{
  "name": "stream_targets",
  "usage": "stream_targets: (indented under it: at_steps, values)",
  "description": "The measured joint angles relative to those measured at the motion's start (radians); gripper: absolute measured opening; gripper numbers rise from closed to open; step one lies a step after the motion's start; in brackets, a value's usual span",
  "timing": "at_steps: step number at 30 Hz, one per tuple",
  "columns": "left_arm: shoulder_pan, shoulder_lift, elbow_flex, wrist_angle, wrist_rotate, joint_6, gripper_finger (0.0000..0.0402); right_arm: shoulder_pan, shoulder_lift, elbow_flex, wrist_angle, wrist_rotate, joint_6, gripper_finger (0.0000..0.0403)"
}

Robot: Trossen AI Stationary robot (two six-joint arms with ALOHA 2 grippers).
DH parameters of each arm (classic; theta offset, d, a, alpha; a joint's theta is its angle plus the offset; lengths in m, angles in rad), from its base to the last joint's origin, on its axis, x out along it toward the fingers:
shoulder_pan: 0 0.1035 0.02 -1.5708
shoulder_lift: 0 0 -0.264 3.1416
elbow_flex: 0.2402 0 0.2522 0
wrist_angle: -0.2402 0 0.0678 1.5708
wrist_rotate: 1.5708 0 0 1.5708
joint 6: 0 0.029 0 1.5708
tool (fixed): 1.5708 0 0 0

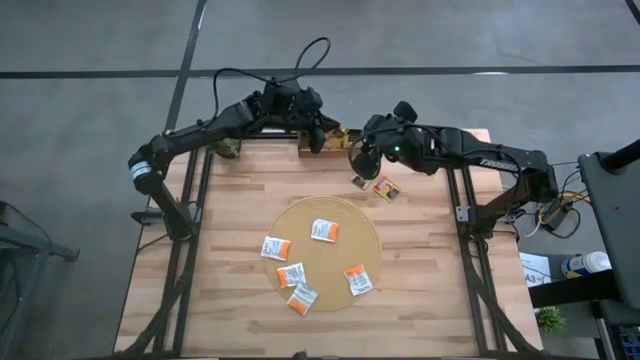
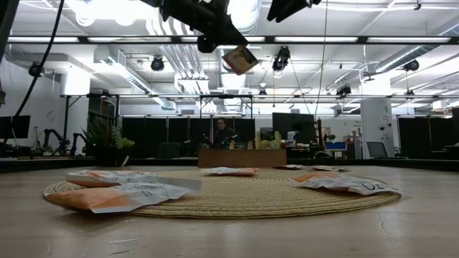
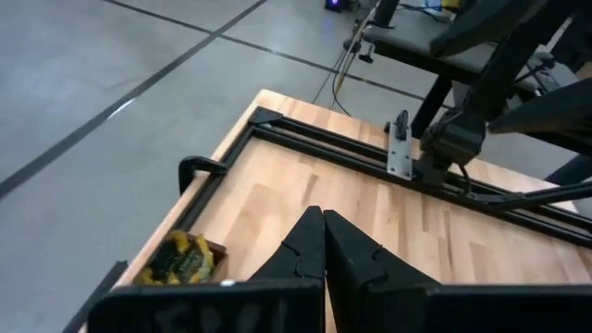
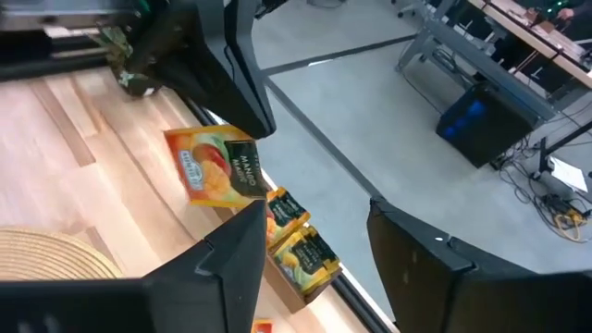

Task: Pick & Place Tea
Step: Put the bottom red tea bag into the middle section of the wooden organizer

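Both my arms reach in over the far edge of the desk, elbows out toward the sides, wrists nearly meeting near the middle. My left pincer (image 3: 323,242) has its two dark fingers pressed flat together, a thin sachet between them. My right pincer (image 4: 314,245) sits just beside it, raised off the desk, its fingers (image 4: 236,242) parted with a clear gap. In the low view both come in from above, well off the desk surface.

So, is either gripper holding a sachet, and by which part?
Yes, it seems. The right gripper is open; an orange sachet is beyond its fingers, not between them. The left gripper is shut on a sachet's edge.
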Motion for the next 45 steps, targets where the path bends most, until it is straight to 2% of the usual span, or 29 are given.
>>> stream_targets:
  at_steps: [11, 19, 22, 30, 37, 45]
  values:
    - [0.067, 0.067, 0.0, 0.059, 0.096, 0.02, 0.0, 0.0, -0.034, 0.0, -0.003, 0.001, 0.022, 0.0178]
    - [0.11, 0.112, -0.004, 0.093, 0.104, 0.023, 0.0, 0.0, -0.036, 0.0, -0.023, 0.001, 0.078, 0.0176]
    - [0.139, 0.118, -0.017, 0.133, 0.139, 0.011, 0.0, 0.0, -0.036, 0.0, -0.026, 0.008, 0.095, 0.0172]
    - [0.211, 0.131, -0.142, 0.363, 0.232, -0.067, 0.0, 0.0, -0.036, 0.0, -0.026, 0.049, 0.125, 0.0171]
    - [0.243, 0.131, -0.263, 0.529, 0.251, -0.105, 0.0, 0.0, -0.036, 0.0, -0.025, 0.054, 0.127, 0.0163]
    - [0.258, 0.143, -0.368, 0.724, 0.249, -0.203, 0.0, -0.008, -0.035, -0.001, -0.025, 0.109, 0.117, 0.0149]
